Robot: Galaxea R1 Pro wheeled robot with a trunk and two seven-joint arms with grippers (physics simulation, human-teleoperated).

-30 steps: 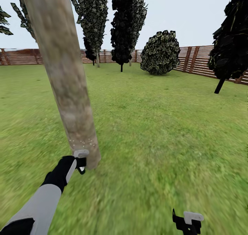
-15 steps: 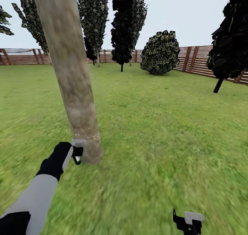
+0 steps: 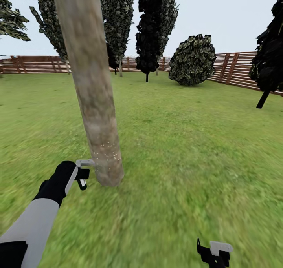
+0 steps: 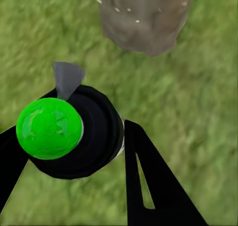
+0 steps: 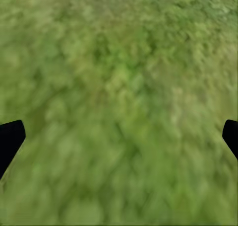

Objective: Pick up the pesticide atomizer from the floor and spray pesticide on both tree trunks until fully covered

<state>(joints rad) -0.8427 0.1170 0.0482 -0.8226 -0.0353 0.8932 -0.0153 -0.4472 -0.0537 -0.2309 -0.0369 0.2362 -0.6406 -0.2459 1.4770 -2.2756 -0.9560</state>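
Note:
In the left wrist view my left gripper [image 4: 74, 141] is shut on the pesticide atomizer [image 4: 54, 129], a black round body with a bright green cap and a grey nozzle aimed at the base of a tree trunk [image 4: 144, 17]. In the head view the left gripper [image 3: 83, 174] is held low, just left of that thick grey-tan trunk [image 3: 94, 103]. White pesticide specks [image 3: 108, 154] dot the trunk's lower part. My right gripper [image 3: 214, 254] hangs open over grass at the picture's bottom right, its fingertips [image 5: 10, 139] far apart. No second such tree shows.
Green lawn [image 3: 184, 142] stretches all around. Dark narrow cypress-like trees [image 3: 151, 28] and a round shrub [image 3: 192, 60] stand at the back. A brown slat fence [image 3: 236, 68] closes the far side and right. Another dark tree [image 3: 269, 56] leans at the right edge.
The camera has swung a little left, shifting the scene right. My left gripper with the atomizer has drawn slightly left of the trunk's base. The specks now sit more centred on the lower trunk.

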